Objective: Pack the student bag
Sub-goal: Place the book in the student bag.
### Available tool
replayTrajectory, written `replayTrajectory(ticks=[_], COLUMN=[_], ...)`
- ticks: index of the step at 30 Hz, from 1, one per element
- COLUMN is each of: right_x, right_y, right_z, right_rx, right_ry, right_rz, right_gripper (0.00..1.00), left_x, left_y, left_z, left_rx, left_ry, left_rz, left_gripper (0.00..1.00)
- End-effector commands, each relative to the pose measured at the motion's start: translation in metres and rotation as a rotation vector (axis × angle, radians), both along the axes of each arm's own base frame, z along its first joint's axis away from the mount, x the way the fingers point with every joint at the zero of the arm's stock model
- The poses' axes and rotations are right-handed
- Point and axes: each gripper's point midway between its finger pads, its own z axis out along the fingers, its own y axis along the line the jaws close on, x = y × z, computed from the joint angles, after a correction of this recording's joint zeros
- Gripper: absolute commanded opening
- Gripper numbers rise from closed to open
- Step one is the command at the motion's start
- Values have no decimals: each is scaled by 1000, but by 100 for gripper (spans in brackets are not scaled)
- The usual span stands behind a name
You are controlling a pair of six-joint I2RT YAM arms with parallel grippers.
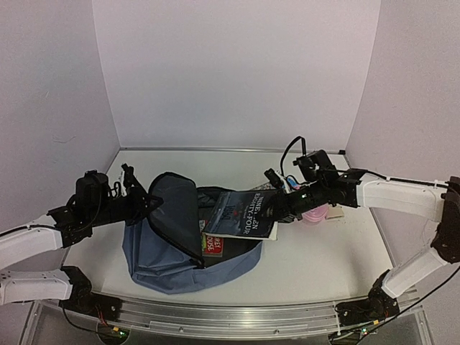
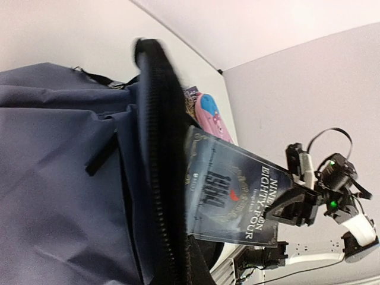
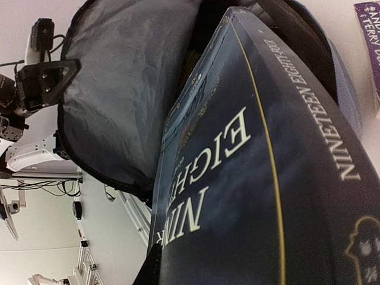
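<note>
The student bag [image 1: 162, 262], a large slate-blue backpack, lies at the centre-left of the table with its mouth facing right. My left gripper [image 1: 147, 203] is shut on the bag's raised flap edge [image 2: 157, 148] and holds it up; its fingers are hidden in the left wrist view. A dark blue book titled Nineteen Eighty-Four [image 1: 241, 214] hangs tilted over the bag's mouth. My right gripper [image 1: 282, 205] is shut on the book's right end. The book [image 3: 249, 178] fills the right wrist view, with one finger [image 3: 149, 267] showing at its lower edge and the bag's dark lining [image 3: 119, 101] behind it.
A red-covered book [image 1: 213, 246] lies inside the bag's mouth. A pink pencil case [image 1: 314, 214] rests on the table just behind my right gripper. A purple book [image 3: 371, 53] lies beside the bag. White walls close in on three sides; a metal rail [image 1: 230, 316] runs along the front.
</note>
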Motion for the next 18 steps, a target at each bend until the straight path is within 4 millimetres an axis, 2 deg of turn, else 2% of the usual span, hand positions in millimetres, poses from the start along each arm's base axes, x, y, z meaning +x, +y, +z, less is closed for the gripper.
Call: replayTrajectory(ticks=[1, 4, 8, 11, 13, 16, 18], right_x=[9, 11, 3, 2, 11, 14, 12], right_y=[30, 37, 54, 60, 59, 60, 62], right_z=[34, 25, 8, -16, -38, -58, -64], right_rx=[179, 178, 182, 149, 94, 52, 52], right_ry=[-109, -91, -52, 4, 36, 83, 116], right_rz=[70, 85, 136, 145, 94, 77, 87], right_gripper=[0, 0, 0, 0, 0, 0, 0], left_x=[-12, -15, -16, -15, -15, -15, -15], left_y=[-4, -3, -3, -5, -7, -9, -9], left_z=[15, 22, 28, 28, 27, 29, 31], left_rx=[-12, -24, -30, -30, -28, -30, -29], left_ry=[-104, -124, -146, -150, -145, -150, -155], left_rz=[-85, -94, -97, -105, -111, -124, -128], left_gripper=[0, 0, 0, 0, 0, 0, 0])
